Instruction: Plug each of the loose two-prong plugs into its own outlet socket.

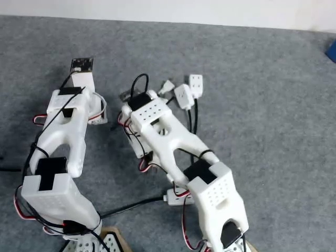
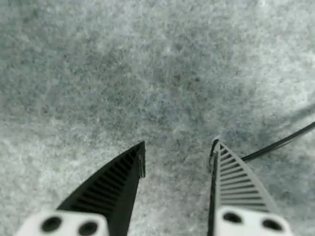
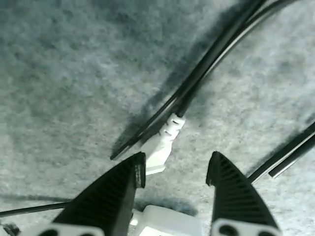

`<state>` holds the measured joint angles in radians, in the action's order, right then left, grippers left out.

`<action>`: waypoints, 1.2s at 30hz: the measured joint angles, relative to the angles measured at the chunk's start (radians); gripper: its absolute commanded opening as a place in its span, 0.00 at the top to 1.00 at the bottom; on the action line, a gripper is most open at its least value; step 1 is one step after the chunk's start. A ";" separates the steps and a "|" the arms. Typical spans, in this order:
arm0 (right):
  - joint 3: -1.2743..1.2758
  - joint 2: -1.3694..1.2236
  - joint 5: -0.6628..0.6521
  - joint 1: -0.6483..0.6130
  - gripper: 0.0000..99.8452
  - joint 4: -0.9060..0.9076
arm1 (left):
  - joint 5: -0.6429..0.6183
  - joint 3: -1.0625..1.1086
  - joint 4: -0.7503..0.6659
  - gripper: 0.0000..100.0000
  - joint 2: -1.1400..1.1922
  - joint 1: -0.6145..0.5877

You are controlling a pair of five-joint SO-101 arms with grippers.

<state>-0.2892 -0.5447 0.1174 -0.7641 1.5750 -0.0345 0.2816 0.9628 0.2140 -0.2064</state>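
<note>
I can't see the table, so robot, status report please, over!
Left gripper open over carpet. Right gripper open, loose white plug close ahead, not gripped. Black cords lie beside the plug.

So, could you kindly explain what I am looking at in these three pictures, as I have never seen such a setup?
These are two small white robot arms, the left arm and the right arm, each ending in a two-fingered gripper. One picture looks down on both from above, over a grey carpeted surface. The other two come from cameras on the wrists. The left gripper is open above bare surface. The right gripper is open too, just above a white plug on black cables. White outlet sockets lie beyond that arm. Nothing is held.
</note>
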 measured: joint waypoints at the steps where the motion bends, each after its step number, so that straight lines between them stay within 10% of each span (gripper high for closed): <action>1: -0.002 0.000 0.009 -0.002 0.80 0.000 | 0.000 0.000 0.000 0.78 0.000 0.000; 27: 0.043 -0.066 0.037 0.015 0.80 -0.138 | 0.000 0.003 0.000 0.78 0.000 0.000; 36: 0.028 -0.058 0.035 0.086 0.98 -0.095 | 0.000 0.003 0.000 0.78 0.000 0.000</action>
<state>-0.2616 -0.6030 0.1527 -0.6782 1.4799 -0.0345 0.2846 0.9628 0.2140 -0.2064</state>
